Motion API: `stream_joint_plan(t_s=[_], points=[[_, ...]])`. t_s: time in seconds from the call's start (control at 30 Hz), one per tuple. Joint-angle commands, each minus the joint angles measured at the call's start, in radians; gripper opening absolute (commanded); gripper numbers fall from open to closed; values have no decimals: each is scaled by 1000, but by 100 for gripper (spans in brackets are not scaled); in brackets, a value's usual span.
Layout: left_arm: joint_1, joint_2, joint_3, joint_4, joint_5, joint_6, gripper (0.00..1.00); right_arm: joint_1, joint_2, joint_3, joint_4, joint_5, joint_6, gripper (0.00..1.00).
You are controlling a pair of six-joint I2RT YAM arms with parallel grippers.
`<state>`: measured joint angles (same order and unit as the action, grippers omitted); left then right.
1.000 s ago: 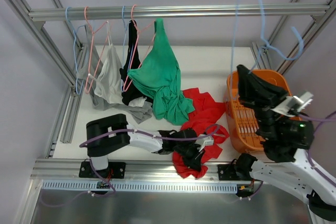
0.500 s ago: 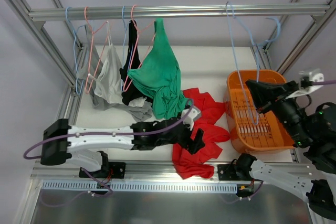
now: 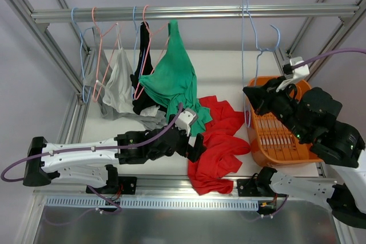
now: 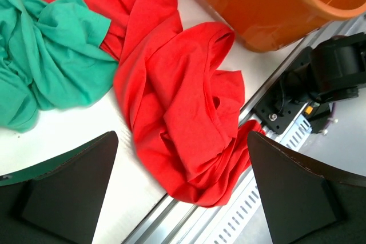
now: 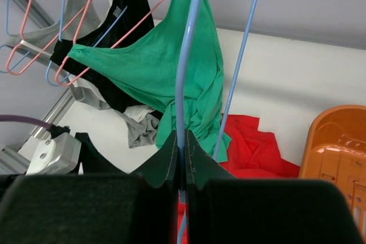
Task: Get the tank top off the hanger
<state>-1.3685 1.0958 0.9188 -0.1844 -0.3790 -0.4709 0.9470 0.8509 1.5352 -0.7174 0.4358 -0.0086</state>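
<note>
The red tank top (image 3: 220, 141) lies crumpled on the white table by the front edge, off any hanger; it fills the middle of the left wrist view (image 4: 189, 101). My left gripper (image 3: 194, 147) hovers over its left side, open, with nothing between its fingers (image 4: 180, 141). My right gripper (image 3: 251, 96) is raised above the orange basket and shut on the bare blue hanger (image 3: 246, 55), pinching its wire (image 5: 186, 55) between the jaws (image 5: 182, 141). The hanger's top reaches up to the rail (image 3: 200, 12).
A green garment (image 3: 174, 84), a black one (image 3: 143, 72) and a grey one (image 3: 120, 84) hang on pink and blue hangers at the rail's left. The orange basket (image 3: 286, 135) stands at the right. A metal channel (image 3: 171, 201) runs along the table's front edge.
My left gripper opened and let go of the red tank top, then drew back to the left. My right arm lowered the blue hanger and turned it.
</note>
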Motion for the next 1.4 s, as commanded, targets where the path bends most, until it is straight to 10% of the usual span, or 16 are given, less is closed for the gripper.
stream_joint_plan(t_s=[0.0,0.47,0.97,1.37], points=[[-6,-34,-21,-29,-29,5,99,1,-68,-35,10,-57,101,0],[-6,1,-34,-35,-37,5,99,1,-187,-98,-201,-170,162,0],[-6,16,-1,-40,2,26,99,-240,492,411,-143,-347,67,0],[-6,19,-41,-40,0,18,99,-304,715,548,-143,-424,117,0]])
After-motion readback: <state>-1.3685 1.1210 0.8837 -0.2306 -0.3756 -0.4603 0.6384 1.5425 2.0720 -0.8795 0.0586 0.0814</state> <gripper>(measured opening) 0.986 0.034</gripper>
